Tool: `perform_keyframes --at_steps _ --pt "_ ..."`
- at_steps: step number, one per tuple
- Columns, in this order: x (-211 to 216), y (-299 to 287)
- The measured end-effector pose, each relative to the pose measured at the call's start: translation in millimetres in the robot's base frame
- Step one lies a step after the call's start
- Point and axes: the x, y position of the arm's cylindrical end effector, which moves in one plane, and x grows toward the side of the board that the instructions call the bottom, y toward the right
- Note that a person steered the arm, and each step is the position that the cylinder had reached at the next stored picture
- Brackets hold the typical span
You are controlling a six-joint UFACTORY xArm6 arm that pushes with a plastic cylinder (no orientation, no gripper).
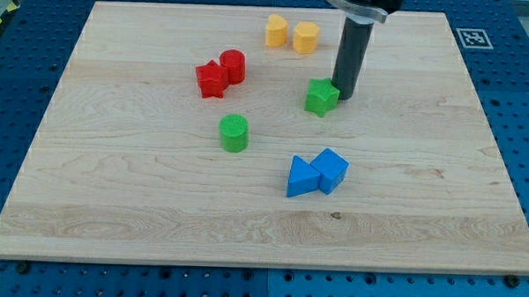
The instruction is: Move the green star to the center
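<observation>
The green star [321, 96] lies on the wooden board [113, 187], a little right of the middle and toward the view's top. My tip [346, 95] stands just to the star's right, touching or almost touching it. The dark rod rises from there to the view's top edge.
A green cylinder [234, 132] stands left of and below the star. A red star [211, 79] and a red cylinder [233, 66] touch at upper left. Two yellow blocks [276, 31] [305, 37] sit near the top edge. A blue triangle [302, 178] and blue cube [331, 169] lie below the star.
</observation>
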Motion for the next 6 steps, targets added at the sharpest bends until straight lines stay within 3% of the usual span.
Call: perform_keyframes --at_steps 3,6 --pt "45 -42" --pt "25 -25"
